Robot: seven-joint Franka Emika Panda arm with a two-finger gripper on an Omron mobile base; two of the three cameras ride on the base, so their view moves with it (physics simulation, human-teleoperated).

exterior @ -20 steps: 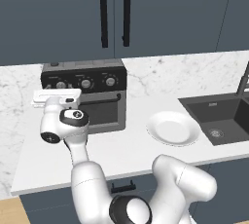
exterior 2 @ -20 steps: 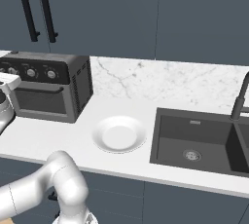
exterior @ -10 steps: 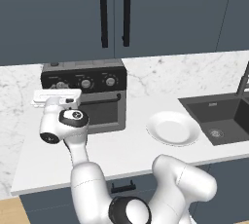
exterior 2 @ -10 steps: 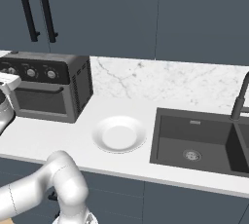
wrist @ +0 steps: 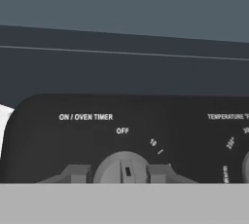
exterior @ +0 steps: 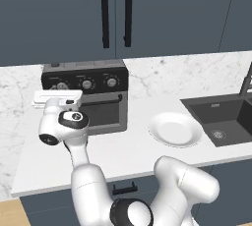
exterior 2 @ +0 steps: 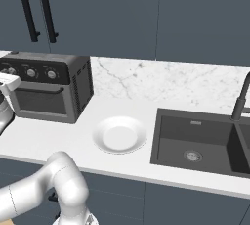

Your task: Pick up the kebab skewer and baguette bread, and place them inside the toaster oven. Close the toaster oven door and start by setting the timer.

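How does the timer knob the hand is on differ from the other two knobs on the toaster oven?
The timer knob sits leftmost on the toaster oven panel; the other two knobs sit to its right. The hand has its fingers on either side of the timer knob, apparently gripping it; the other two knobs are untouched. The timer knob is labelled ON / OVEN TIMER and points near OFF; the next knob is marked TEMPERATURE. All three are round and silver.

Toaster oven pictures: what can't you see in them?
- Inside the toaster oven: hidden behind the shut, dark-glass toaster oven door, both base views.
- Tool: bottom of the hand view cuts off the bases of its fingers beside the timer knob.
- Temperature dial: cut off by the hand view's right edge.
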